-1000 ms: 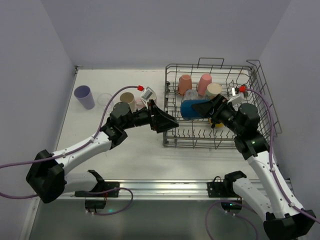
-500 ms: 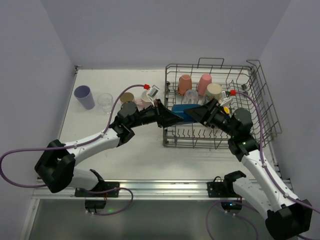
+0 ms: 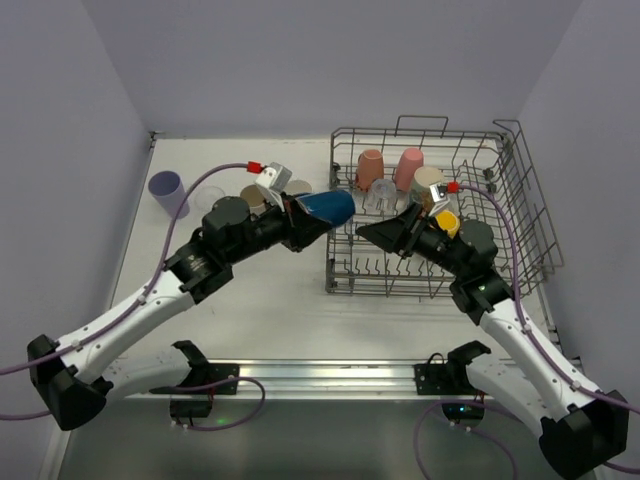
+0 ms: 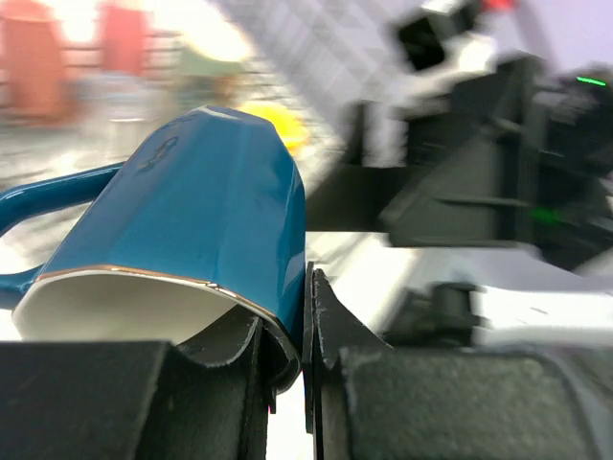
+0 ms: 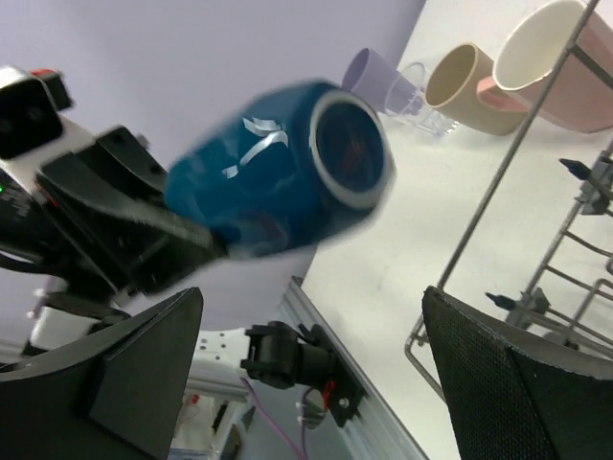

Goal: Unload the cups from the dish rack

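Gripping the dark blue mug (image 3: 322,207) by its rim, my left gripper (image 3: 297,221) hung, in the top view, with the dish rack (image 3: 520,200) just beyond its fingertips; my right gripper (image 3: 372,232) gaped empty opposite. I carried the mug fast. Left wrist view: one finger inside the rim, background blurred. Right wrist view: mug smeared, handle hidden.

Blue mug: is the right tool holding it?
No, the left tool pinches the blue mug by its rim; the right tool is open, empty.
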Tool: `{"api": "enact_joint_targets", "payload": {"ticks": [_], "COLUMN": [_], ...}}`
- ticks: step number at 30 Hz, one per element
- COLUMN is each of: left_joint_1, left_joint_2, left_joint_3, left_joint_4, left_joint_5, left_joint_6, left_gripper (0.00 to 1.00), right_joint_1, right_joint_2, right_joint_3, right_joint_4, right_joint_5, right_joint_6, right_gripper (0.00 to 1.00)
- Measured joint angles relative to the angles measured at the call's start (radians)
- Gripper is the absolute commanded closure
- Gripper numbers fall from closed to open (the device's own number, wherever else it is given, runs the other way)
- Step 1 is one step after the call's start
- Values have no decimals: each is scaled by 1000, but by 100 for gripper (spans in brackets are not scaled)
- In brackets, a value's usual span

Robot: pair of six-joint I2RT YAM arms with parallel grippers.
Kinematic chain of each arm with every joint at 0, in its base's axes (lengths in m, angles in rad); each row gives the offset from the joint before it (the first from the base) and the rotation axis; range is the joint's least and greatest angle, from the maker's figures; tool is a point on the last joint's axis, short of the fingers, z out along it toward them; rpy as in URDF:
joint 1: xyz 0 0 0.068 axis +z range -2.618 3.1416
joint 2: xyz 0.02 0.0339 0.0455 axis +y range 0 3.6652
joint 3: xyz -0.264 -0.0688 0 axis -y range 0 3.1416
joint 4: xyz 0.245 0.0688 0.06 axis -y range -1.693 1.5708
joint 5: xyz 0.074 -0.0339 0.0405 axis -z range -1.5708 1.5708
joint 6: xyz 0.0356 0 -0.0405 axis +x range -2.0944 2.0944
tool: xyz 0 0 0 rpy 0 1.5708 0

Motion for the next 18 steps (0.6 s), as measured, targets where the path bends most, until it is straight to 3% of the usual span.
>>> {"api": "enact_joint_targets", "payload": {"ticks": [5, 8, 12, 18], "left_joint_1": [13, 12, 12, 19], "left_joint_2": [-65, -43, 88, 386], "left_joint_3": [188, 251, 260, 274], "left_joint_4": [-464, -630, -765, -846], "left_joint_5": [-285, -373, -432, -480], "left_joint_6": [143, 181, 213, 290], "left_gripper": [100, 100, 100, 100], "right_joint_1": [0, 0, 0, 0], "right_joint_2": [-56, -85, -112, -158], "right_joint_3": [7, 19, 36, 45], "right_joint_4": [-126, -192, -272, -366], "right_joint_5": [28, 58, 98, 146], "right_joint_6": [-118, -182, -253, -332], "right_gripper": [1, 1, 1, 1]}}
